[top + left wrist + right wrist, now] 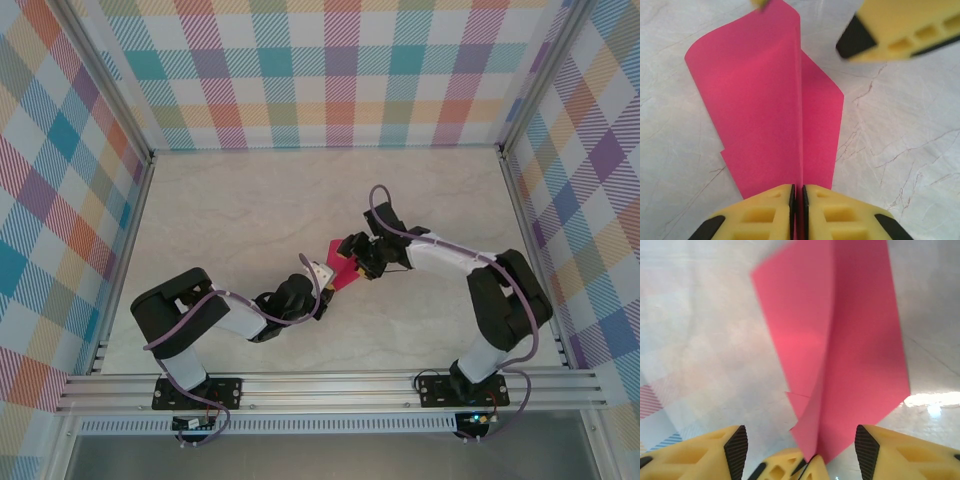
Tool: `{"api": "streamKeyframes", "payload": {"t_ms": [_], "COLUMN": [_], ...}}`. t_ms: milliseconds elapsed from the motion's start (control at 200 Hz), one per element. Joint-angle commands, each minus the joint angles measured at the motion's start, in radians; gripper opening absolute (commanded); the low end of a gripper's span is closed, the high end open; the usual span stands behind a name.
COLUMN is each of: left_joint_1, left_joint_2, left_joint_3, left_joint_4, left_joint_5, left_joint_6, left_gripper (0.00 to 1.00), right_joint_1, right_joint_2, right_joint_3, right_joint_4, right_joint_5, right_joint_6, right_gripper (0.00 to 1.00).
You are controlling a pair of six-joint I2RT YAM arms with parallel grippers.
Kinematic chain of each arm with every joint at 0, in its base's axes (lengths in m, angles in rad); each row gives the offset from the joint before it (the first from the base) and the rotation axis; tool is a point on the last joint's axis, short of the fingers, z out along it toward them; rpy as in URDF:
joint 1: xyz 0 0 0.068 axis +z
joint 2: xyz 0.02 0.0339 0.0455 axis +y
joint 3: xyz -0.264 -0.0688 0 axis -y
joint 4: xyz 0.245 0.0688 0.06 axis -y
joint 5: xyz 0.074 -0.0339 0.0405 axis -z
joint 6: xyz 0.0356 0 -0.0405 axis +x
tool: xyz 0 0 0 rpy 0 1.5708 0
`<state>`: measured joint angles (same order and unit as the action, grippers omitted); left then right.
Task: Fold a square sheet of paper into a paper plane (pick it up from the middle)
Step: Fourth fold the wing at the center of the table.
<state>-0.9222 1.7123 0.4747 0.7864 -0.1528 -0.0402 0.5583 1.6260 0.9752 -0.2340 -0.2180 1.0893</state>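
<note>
The crimson-pink paper plane [770, 110] is a folded sheet with two flaps spreading from a central crease, held just above the table. My left gripper [799, 200] is shut on that crease at the paper's near end. My right gripper [801, 440] stands open, its ribbed pads [735, 445] on either side of the same end without touching it. The left gripper's yellow tips [800, 467] show between them. From above, the paper plane [340, 268] sits between the left gripper [322, 277] and the right gripper [358, 256] at mid-table. One right fingertip [900, 30] hangs over the paper's far end.
The pale marbled table [250, 210] lies open all around the arms. Checked cloth walls [330, 70] on a metal frame close off the back and both sides. The arms' bases are bolted to the rail [330, 388] at the near edge.
</note>
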Motion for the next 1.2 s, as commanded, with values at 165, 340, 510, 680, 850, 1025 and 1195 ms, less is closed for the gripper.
{"api": "streamKeyframes", "payload": {"t_ms": [165,340,510,680,850,1025,1195], "left_joint_1": [-0.010,0.001,0.021,0.038,0.051,0.073,0.093], "left_joint_2": [-0.005,-0.027,-0.046,-0.057,-0.062,-0.053,-0.052], "left_joint_3": [0.036,0.030,0.015,0.001,-0.024,-0.031,-0.044], "left_joint_4": [-0.114,-0.142,-0.137,-0.115,-0.070,-0.034,-0.034], "left_joint_5": [-0.004,0.016,0.015,0.021,0.024,0.063,0.071], "left_joint_6": [-0.225,-0.350,-0.448,-0.535,-0.615,-0.705,-0.771], "left_gripper": [0.08,0.05,0.03,0.02,0.02,0.02,0.01], "right_joint_1": [-0.030,-0.046,-0.047,-0.047,-0.047,-0.047,-0.047], "right_joint_2": [-0.092,-0.078,-0.010,0.060,0.105,0.141,0.169], "right_joint_3": [-0.083,-0.128,-0.125,-0.098,-0.068,-0.044,-0.022], "right_joint_4": [0.104,0.154,0.191,0.213,0.213,0.220,0.219], "right_joint_5": [-0.021,-0.083,-0.136,-0.171,-0.182,-0.210,-0.234], "right_joint_6": [-0.260,-0.340,-0.371,-0.385,-0.389,-0.387,-0.391], "right_gripper": [0.63,0.60,0.55,0.46,0.41,0.40,0.40]}}
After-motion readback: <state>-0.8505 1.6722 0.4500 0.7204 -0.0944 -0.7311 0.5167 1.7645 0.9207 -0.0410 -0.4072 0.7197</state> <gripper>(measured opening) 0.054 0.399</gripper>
